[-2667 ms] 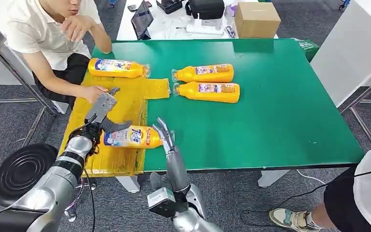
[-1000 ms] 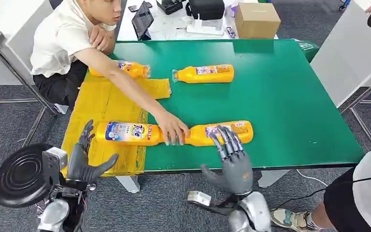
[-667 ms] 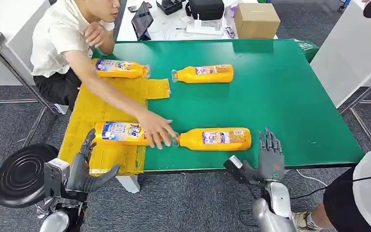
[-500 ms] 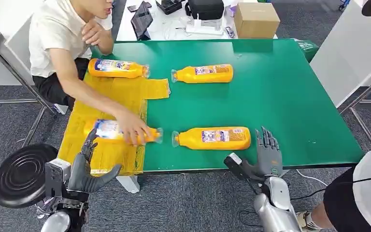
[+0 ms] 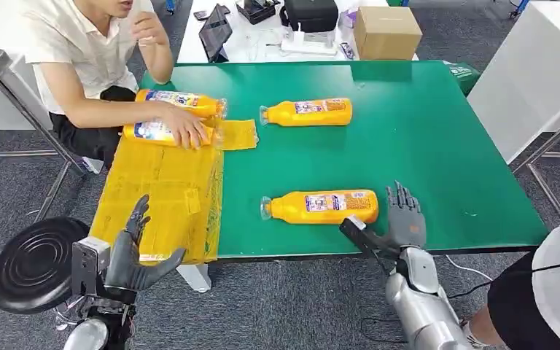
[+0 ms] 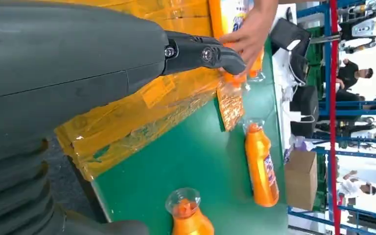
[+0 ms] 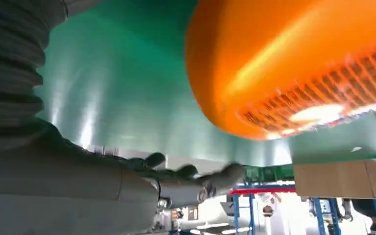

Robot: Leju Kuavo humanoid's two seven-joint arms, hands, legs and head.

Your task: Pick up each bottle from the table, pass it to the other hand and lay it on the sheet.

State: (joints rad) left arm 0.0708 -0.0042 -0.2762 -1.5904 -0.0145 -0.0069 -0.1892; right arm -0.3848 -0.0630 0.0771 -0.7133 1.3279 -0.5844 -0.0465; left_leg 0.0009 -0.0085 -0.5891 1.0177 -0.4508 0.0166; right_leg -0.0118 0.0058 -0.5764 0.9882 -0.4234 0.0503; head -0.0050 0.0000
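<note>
Bottle (image 5: 321, 207) near table (image 5: 437, 146) edge w/ right hand (image 5: 401, 221) spread empty just beside its base: prob rolls or skids off if nudged before fingers wrap round.

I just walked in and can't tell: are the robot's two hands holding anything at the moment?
Left hand: open, holding nothing, above the sheet's near edge.
Right hand: open, holding nothing, beside the base of the nearest bottle.

We see orange plastic bottles (image 5: 321, 207) with blue-white labels, a yellow sheet (image 5: 166, 193), a green table (image 5: 437, 138).
</note>
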